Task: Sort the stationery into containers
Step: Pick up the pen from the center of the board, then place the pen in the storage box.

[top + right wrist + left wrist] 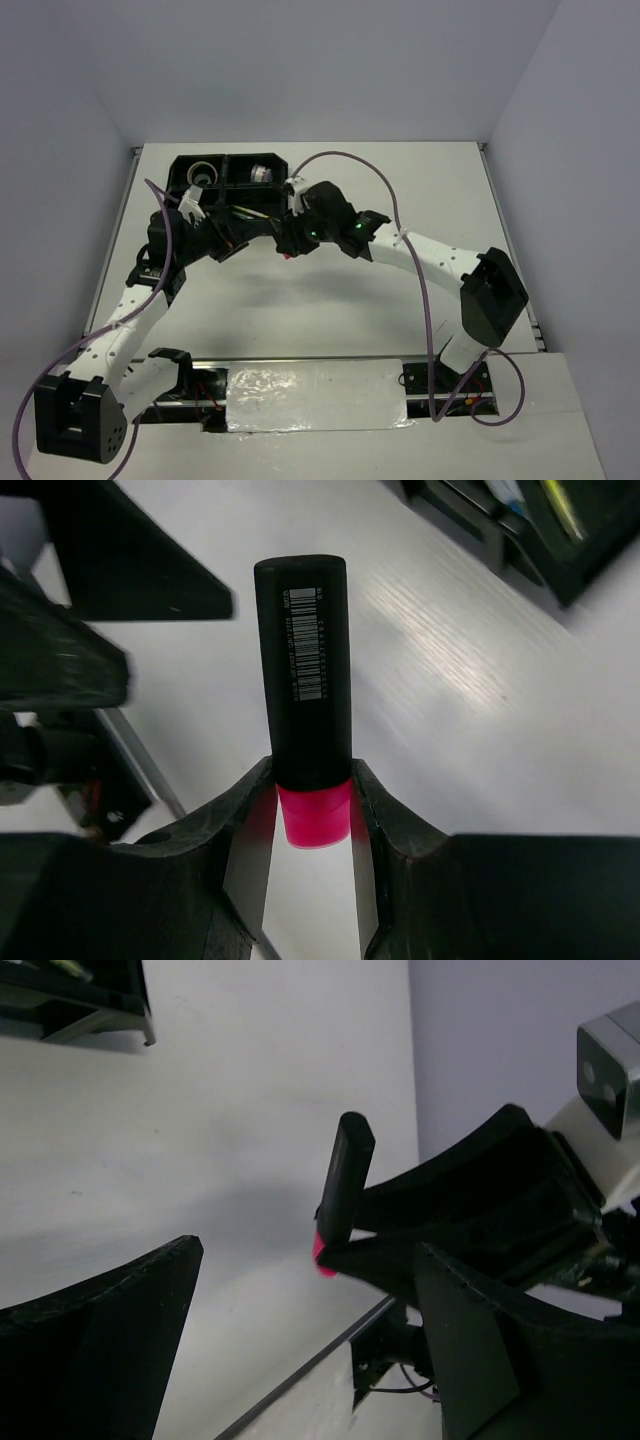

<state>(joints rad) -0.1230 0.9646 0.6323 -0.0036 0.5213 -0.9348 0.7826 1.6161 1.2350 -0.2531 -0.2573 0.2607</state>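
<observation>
My right gripper [312,772] is shut on a black marker [302,660] just above its pink end [315,815], and the marker hangs over the white table. The left wrist view shows the same marker [345,1185] standing tilted in the right gripper's fingers. My left gripper [300,1260] is open with nothing in it, close beside the marker. In the top view both grippers meet just in front of the black divided tray [228,158], the right gripper [290,245] to the right of the left gripper [232,236]. Tape rolls [200,175] [262,173] lie in the tray's far compartments.
The tray's corner [540,540] shows at the upper right of the right wrist view, with a yellow-green stick [560,505] inside. Grey walls enclose the table on three sides. Purple cables [400,215] loop over both arms.
</observation>
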